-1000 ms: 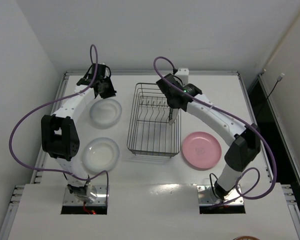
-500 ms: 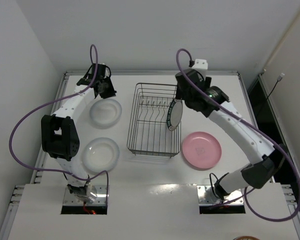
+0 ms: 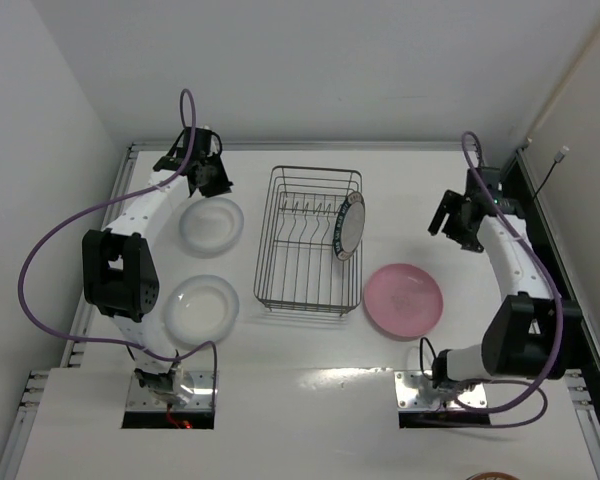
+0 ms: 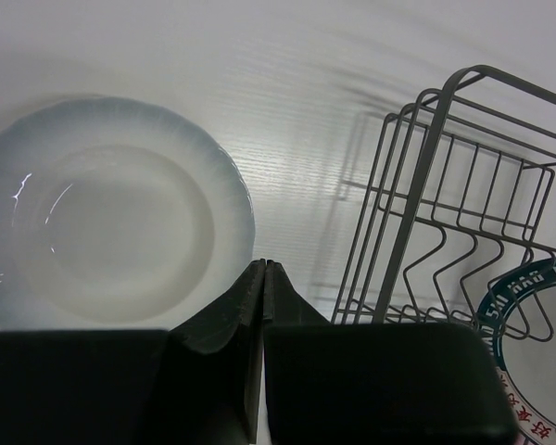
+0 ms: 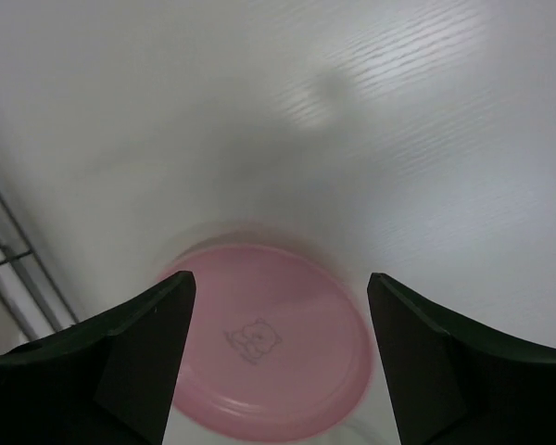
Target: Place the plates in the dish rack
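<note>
Top external view shows you the main change. The right gripper (image 3: pixel 452 228) was at the dish rack (image 3: pixel 302 252) with the patterned-rim plate (image 3: pixel 349 226) half a second ago. It has now gone to the right side of the table (image 3: pixel 430 170), well apart from the rack. The plate stands on its edge inside the rack, at the right side, tilted, and nothing holds it.

On the right wrist view you see the two fingers spread wide with nothing gripped. The pink plate (image 5: pixel 269 352) shows between them and lies flat on the table, near the rack's right side.

Your left gripper (image 4: pixel 263 269) has not moved. Its fingers are pressed together and empty, just beside the far translucent plate (image 4: pixel 111 232). The near translucent plate (image 3: pixel 201 305) lies flat in the same place, left of the rack.
</note>
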{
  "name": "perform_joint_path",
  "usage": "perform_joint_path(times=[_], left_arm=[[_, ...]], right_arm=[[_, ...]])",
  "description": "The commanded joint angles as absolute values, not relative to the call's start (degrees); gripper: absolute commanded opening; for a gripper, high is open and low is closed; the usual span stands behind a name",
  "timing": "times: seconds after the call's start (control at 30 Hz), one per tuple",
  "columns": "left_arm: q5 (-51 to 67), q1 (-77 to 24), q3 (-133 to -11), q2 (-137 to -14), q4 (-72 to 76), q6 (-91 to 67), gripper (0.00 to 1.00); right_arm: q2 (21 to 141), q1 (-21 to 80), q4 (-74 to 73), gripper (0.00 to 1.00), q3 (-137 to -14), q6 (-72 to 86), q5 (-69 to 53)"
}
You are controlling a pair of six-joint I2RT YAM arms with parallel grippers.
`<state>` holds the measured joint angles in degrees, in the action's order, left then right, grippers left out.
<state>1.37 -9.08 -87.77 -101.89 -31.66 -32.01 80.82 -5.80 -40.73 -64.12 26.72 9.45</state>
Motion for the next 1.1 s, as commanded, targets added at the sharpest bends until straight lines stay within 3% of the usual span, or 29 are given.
perform_joint_path(times=[0.0,0.2,0.47,0.63,0.9,1.0,1.07], left_arm=[[0.53,-9.49,-88.24,-101.6,-31.2,-32.26,0.0],[2.9,-9.49,-87.71,-100.99,-31.03,-32.26,0.0],[2.11,-9.49,-87.1,-100.11,-30.41,-32.87,0.0],[0.7,-9.49,-86.48,-98.09,-30.41,-32.87,0.0],[0.7,-9.49,-86.48,-97.03,-30.41,-32.87,0.0],[1.23,-9.49,-86.48,-97.03,-30.41,-32.87,0.0],[1.23,-9.49,-86.48,-97.03,-30.41,-32.87,0.0]], right_arm=[[74.71,-8.35,-36.56,0.73,-62.32,25.66,-10.01],[59.63,-9.66,-38.93,0.76,-47.23,28.12,-3.7],[47.13,-12.12,-43.15,0.76,-37.27,31.55,-4.92],[47.37,-12.13,-45.95,0.76,-36.12,32.95,-5.8],[44.74,-13.8,-38.6,0.76,-22.34,39.72,-15.63],[47.98,-14.41,-34.55,0.73,-18.73,40.43,-16.87],[47.99,-14.94,-31.74,0.65,-17.41,41.04,-17.4]])
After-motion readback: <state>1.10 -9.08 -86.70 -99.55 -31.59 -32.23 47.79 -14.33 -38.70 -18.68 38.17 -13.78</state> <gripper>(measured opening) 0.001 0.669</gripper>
